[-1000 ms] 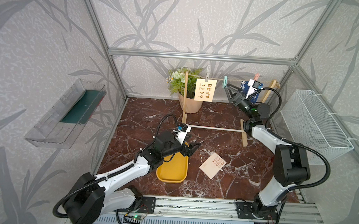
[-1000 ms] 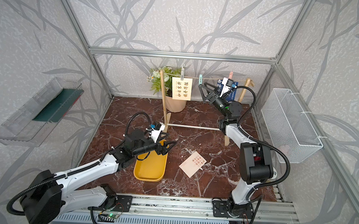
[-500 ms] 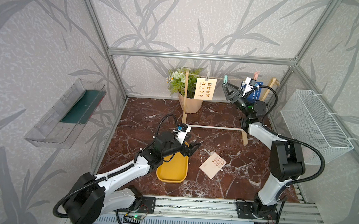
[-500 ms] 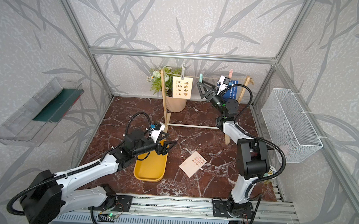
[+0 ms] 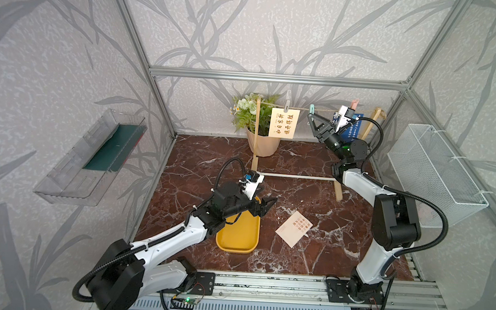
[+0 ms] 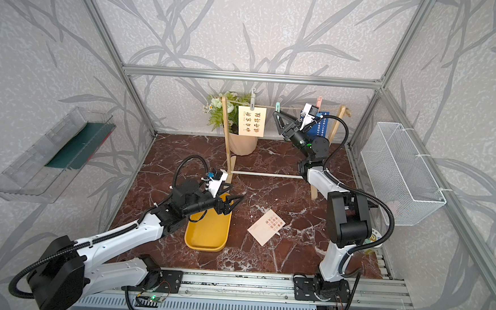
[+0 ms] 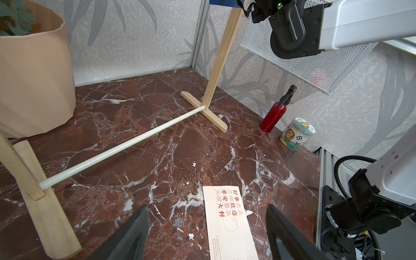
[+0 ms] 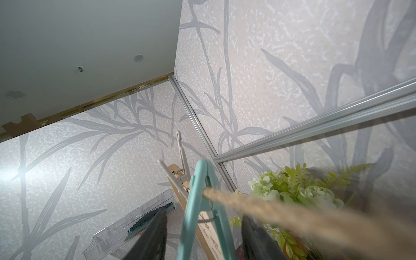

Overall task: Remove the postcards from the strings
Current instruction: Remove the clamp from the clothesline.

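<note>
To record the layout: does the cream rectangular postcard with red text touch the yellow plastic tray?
Apart. Both top views show bare marble table between the cream red-text postcard and the yellow tray.

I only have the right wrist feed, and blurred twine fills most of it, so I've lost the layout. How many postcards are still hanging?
Observer: Two: the cream card with black calligraphy and the dark blue card.
Operator: Where is the third?
Observer: The cream card with red text lies flat on the marble table, beside the yellow tray but not touching it.
Operator: And the left arm?
Observer: The left gripper hovers open near the tray's far end, empty.
</note>
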Controlling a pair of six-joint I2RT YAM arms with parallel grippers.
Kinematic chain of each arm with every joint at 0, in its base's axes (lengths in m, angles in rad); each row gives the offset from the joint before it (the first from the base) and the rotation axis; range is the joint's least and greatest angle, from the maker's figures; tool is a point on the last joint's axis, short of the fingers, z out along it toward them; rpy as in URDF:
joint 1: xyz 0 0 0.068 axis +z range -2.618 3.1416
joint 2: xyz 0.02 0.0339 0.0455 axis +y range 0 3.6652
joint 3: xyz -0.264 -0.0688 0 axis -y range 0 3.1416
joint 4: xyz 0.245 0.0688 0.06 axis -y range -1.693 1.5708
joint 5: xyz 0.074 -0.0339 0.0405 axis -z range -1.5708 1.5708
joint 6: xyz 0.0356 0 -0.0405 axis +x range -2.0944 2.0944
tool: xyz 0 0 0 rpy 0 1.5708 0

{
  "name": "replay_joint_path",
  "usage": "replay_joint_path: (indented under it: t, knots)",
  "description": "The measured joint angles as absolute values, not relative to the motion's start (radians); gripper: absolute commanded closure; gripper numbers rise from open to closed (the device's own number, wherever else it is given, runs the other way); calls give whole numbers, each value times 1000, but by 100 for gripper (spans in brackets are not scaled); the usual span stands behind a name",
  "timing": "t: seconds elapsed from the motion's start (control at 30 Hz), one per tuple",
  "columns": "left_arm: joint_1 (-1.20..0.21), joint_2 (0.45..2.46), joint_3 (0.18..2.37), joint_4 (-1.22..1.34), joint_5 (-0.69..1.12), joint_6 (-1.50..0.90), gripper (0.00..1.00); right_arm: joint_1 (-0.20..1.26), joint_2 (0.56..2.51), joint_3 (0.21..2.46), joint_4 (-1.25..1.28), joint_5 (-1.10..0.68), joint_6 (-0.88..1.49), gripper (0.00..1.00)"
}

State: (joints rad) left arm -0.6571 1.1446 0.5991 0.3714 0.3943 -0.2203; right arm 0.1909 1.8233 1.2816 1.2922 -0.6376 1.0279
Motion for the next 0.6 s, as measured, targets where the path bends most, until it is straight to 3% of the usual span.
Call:
replay_joint_path:
  t: [0.4, 0.53, 0.6]
  knots:
    - [-657, 1138, 599, 368, 393, -217, 18, 191, 1840, 1282, 1307, -638, 1036, 66]
    - [-657, 1129, 598, 367, 390, -216, 18, 191, 1846, 1282, 1311, -638, 1046, 77]
    - [-657, 1123, 594, 368, 387, -216, 18, 191, 1847, 1282, 1310, -638, 1046, 88]
